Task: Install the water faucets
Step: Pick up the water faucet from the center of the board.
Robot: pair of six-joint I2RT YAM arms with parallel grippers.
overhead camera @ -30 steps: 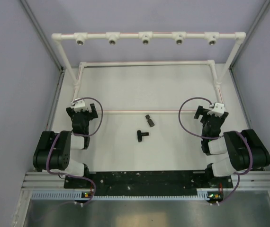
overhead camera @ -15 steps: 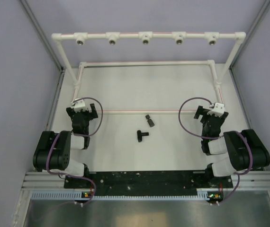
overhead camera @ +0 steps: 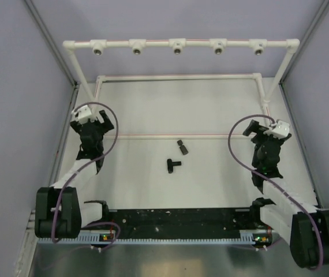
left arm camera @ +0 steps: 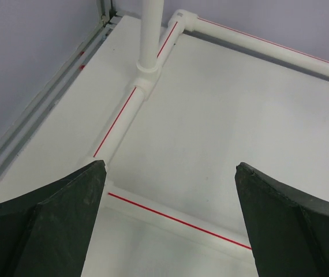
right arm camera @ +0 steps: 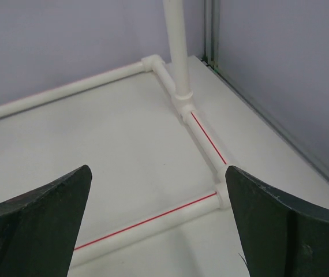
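Both arms have swung outward. The left tool (overhead camera: 90,122) and right tool (overhead camera: 264,134) gape empty. The T-shaped faucet (overhead camera: 173,165) and stubby faucet (overhead camera: 182,146) lie untouched mid-desk (overhead camera: 210,109), at the left tool's four o'clock.

2 black water faucets (overhead camera: 176,156) lying loose mid-table; near each other

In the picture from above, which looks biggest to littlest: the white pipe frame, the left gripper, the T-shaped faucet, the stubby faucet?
1. the white pipe frame, by far
2. the left gripper
3. the T-shaped faucet and the stubby faucet: both tiny and nearly alike, so I won't rank them
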